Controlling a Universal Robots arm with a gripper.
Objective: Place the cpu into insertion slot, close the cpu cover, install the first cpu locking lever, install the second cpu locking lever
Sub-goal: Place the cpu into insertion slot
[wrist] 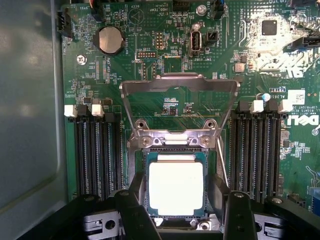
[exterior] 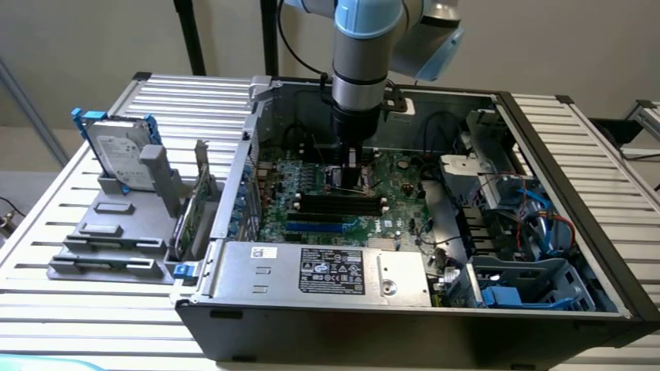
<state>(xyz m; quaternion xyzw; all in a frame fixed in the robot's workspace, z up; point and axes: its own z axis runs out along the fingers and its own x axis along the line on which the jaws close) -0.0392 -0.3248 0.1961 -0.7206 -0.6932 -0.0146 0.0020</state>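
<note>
The cpu, pale face up, lies flat inside the insertion slot on the green motherboard. The cpu cover is swung back off the slot, and its cut-out centre shows the board behind it. My gripper hangs right over the slot and is open. Its two black fingers flank the chip with a small gap on each side. In the exterior view my gripper reaches down into the open computer case, over the board's middle.
Black memory slots run along both sides of the slot. A thin metal lever rod lies beside the slot's edge. The power supply fills the case front, drive bays with cables the exterior view's right. A hard drive stands outside.
</note>
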